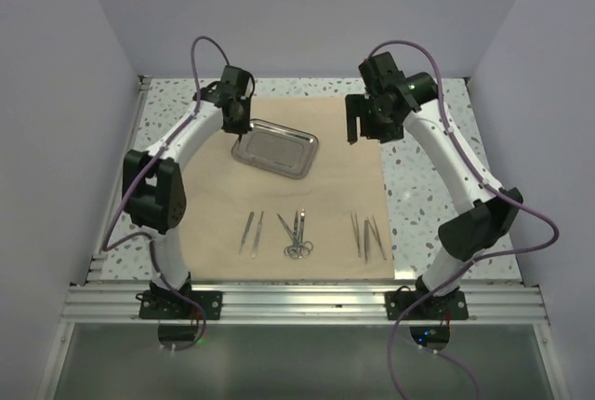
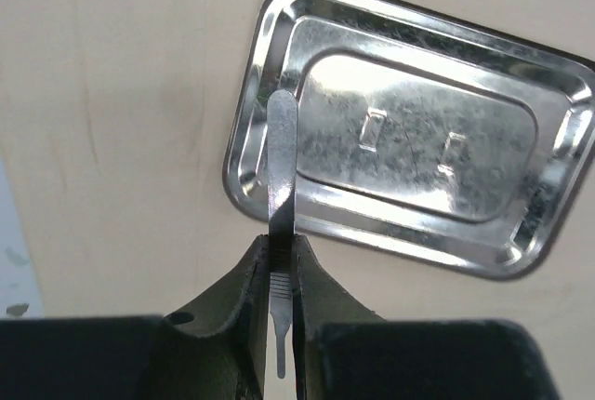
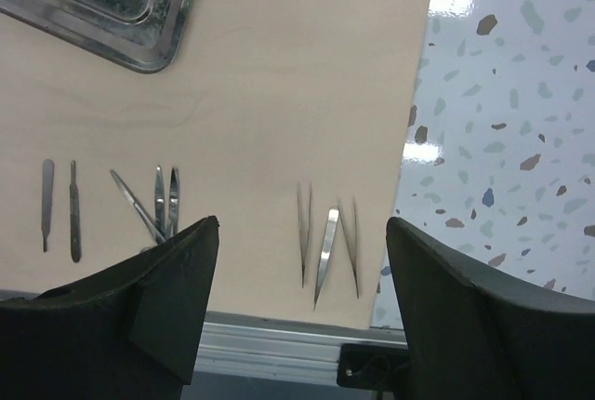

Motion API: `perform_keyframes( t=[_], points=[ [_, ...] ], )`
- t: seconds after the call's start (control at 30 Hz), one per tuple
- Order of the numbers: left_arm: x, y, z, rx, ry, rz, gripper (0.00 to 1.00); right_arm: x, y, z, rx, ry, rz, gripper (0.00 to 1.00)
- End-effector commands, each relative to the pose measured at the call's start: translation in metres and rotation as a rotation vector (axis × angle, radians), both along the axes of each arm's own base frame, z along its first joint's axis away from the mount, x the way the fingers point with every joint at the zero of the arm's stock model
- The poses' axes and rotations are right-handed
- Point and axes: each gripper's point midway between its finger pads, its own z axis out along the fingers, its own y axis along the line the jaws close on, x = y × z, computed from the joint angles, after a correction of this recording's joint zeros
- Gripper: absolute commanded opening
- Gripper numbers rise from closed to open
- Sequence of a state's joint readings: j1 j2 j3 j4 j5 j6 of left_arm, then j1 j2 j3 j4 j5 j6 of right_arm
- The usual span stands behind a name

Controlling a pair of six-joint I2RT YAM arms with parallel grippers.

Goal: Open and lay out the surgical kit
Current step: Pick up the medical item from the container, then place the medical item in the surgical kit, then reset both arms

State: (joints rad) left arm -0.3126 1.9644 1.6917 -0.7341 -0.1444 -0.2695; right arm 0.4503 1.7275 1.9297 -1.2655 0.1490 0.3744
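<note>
The tan wrap sheet lies flat and open on the table. The empty steel tray sits on its far left part. My left gripper hovers over the tray's left rim, shut on a slim flat steel handle that points over the tray. Near the sheet's front edge lie two slim handles, scissors and tweezers. My right gripper is open and empty, high above the sheet's right part; in its view the tweezers show far below between the fingers.
The speckled tabletop shows to the right of the sheet. An aluminium rail runs along the near edge by the arm bases. White walls close in the left, right and back sides.
</note>
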Motion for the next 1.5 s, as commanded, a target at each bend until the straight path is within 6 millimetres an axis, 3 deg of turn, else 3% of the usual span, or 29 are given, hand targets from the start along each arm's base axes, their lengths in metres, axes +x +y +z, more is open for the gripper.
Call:
perform_keyframes(
  t=[0.0, 0.03, 0.07, 0.1, 0.13, 0.17, 0.23, 0.27, 0.33, 0.37, 0.47, 0.73, 0.8, 0.83, 0.87, 1.1, 1.2, 1.3, 1.37, 1.43, 1.47],
  points=[
    [-0.044, -0.016, 0.045, -0.033, -0.05, -0.003, 0.0, -0.008, -0.01, 0.028, 0.04, -0.099, -0.057, 0.77],
    [-0.058, -0.019, 0.058, -0.049, -0.078, 0.013, 0.0, -0.009, -0.009, 0.028, 0.054, -0.104, -0.058, 0.77],
    [-0.079, -0.019, 0.041, -0.031, -0.036, 0.012, 0.0, -0.014, -0.01, 0.026, 0.058, -0.098, -0.059, 0.77],
    [-0.098, -0.033, 0.037, -0.031, -0.026, -0.016, 0.0, -0.019, -0.011, 0.032, 0.077, -0.115, -0.068, 0.77],
    [-0.113, -0.038, 0.047, -0.067, -0.051, 0.011, 0.0, -0.021, -0.011, 0.036, 0.095, -0.132, -0.071, 0.77],
    [-0.138, -0.037, 0.023, -0.056, 0.005, 0.014, 0.0, -0.028, -0.01, 0.029, 0.108, -0.114, -0.065, 0.77],
    [-0.166, -0.053, 0.023, -0.14, -0.012, 0.026, 0.0, -0.037, -0.01, 0.038, 0.154, -0.15, -0.063, 0.79],
    [-0.186, -0.048, -0.001, -0.127, 0.035, 0.032, 0.0, -0.044, -0.01, 0.03, 0.162, -0.129, -0.057, 0.81],
    [-0.203, -0.053, -0.006, -0.17, 0.037, 0.058, 0.0, -0.054, -0.012, 0.036, 0.192, -0.154, -0.055, 0.82],
    [-0.217, -0.048, -0.022, -0.153, 0.063, 0.061, 0.0, -0.058, -0.014, 0.031, 0.189, -0.144, -0.054, 0.82],
    [-0.234, -0.045, -0.04, -0.153, 0.079, 0.092, 0.0, -0.072, -0.02, 0.029, 0.181, -0.135, -0.045, 0.82],
    [-0.242, -0.048, -0.063, -0.17, 0.078, 0.118, 0.0, -0.092, -0.03, 0.025, 0.159, -0.119, -0.03, 0.86],
    [-0.243, -0.049, -0.064, -0.166, 0.077, 0.114, 0.08, -0.094, -0.032, 0.026, 0.162, -0.124, -0.031, 0.94],
    [-0.242, -0.048, -0.064, -0.164, 0.072, 0.117, 0.17, -0.094, -0.031, 0.028, 0.167, -0.133, -0.031, 0.98],
    [-0.241, -0.048, -0.063, -0.161, 0.067, 0.118, 0.19, -0.094, -0.032, 0.028, 0.169, -0.136, -0.033, 0.98],
    [-0.232, -0.04, -0.031, -0.115, 0.009, 0.101, 0.41, -0.097, -0.027, 0.044, 0.234, -0.204, -0.023, 0.98],
    [-0.231, -0.038, -0.012, -0.105, -0.007, 0.084, 0.44, -0.098, -0.026, 0.046, 0.251, -0.213, -0.021, 0.98],
    [-0.23, -0.034, 0.02, -0.118, -0.048, 0.077, 0.45, -0.099, -0.027, 0.058, 0.274, -0.254, -0.031, 0.98],
    [-0.225, -0.033, 0.054, -0.151, -0.109, 0.079, 0.49, -0.101, -0.03, 0.071, 0.3, -0.303, -0.054, 0.98],
    [-0.225, -0.022, 0.09, -0.162, -0.187, 0.082, 0.68, -0.099, -0.024, 0.08, 0.352, -0.348, -0.038, 0.98],
    [-0.227, -0.016, 0.098, -0.153, -0.2, 0.084, 0.74, -0.103, -0.023, 0.087, 0.384, -0.378, -0.032, 0.99]
  ],
)
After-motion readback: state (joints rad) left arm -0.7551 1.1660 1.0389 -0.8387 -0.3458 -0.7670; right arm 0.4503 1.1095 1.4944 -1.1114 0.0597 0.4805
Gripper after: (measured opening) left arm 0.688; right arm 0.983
